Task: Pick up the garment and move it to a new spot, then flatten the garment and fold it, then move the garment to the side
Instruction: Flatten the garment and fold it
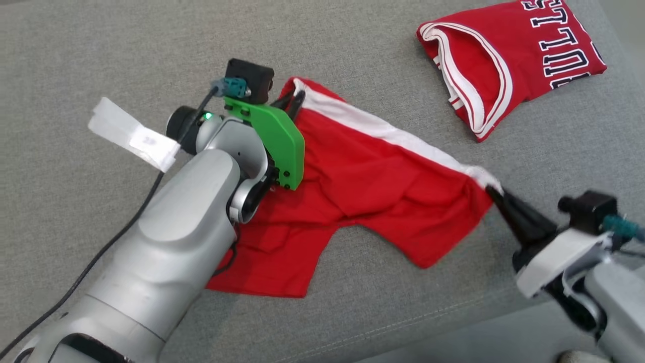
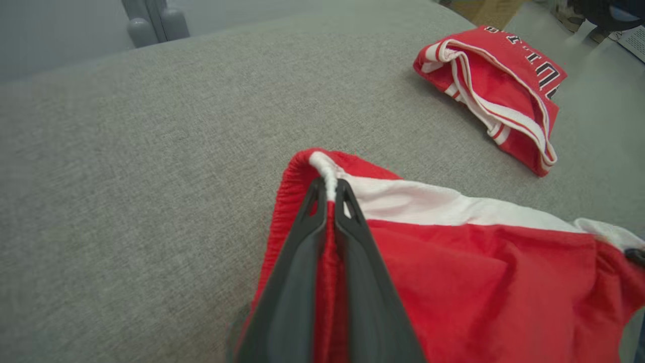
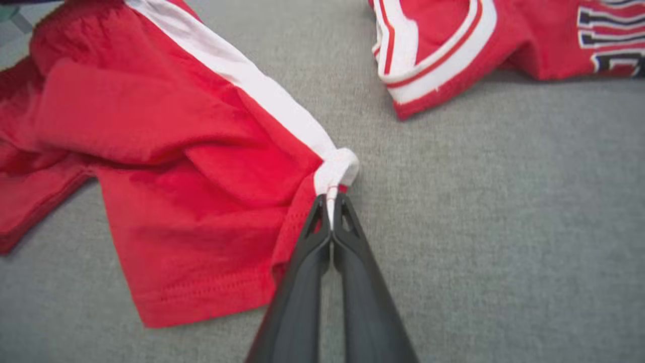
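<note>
surface: grey woven upholstery (image 1: 90,45); near edge: stitched seam (image 1: 403,322); beyond: pale floor (image 2: 55,35); two grey posts (image 2: 156,22)

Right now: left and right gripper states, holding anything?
Left gripper: closed on the red shorts, at the white stripe's waistband end.
Right gripper: closed on the shorts, at the stripe's hem end.

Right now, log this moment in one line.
left hand: shut on shorts | right hand: shut on shorts | jersey: lying apart
</note>
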